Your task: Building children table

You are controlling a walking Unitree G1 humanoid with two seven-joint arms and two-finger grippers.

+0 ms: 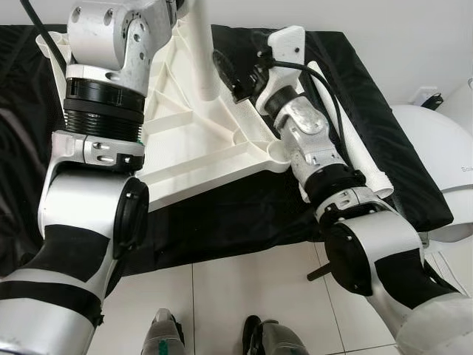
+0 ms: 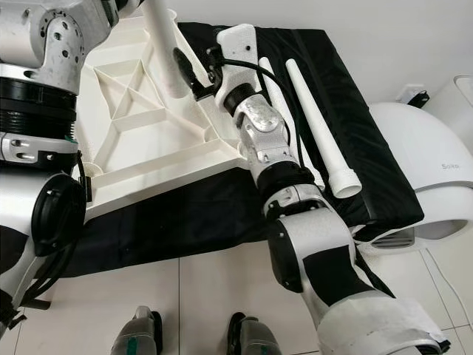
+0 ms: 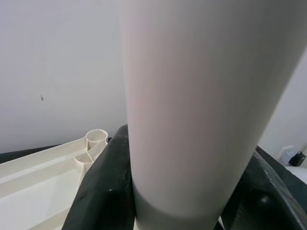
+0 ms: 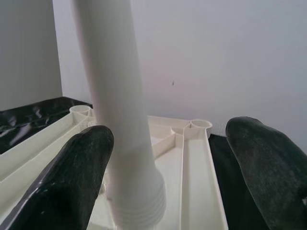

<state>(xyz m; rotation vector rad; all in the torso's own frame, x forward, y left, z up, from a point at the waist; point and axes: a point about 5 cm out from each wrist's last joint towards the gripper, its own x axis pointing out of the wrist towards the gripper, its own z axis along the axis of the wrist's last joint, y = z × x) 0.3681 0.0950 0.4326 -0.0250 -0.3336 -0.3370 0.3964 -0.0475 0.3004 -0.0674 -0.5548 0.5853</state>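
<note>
White tabletop (image 1: 199,148) lies ribbed-side up — left gripper (image 3: 182,191) jaws clench its upright leg (image 2: 166,52), right gripper (image 4: 168,158) jaws released.

White plastic ribbed tabletop (image 2: 140,140) lies upside down on black cloth, ribs up. White tapered plastic leg (image 1: 203,52) stands upright at a socket, probably seated, base hidden. Second white tapered leg (image 2: 319,129) lies loose on cloth beside tabletop, wide end nearest.

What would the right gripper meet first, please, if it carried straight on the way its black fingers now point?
Most likely the upright white plastic table leg: it stands between the open fingers of the right gripper, just ahead of them. Beyond it lie the upturned cream ribbed tabletop and the pale wall, though depth is hard to judge.
</note>
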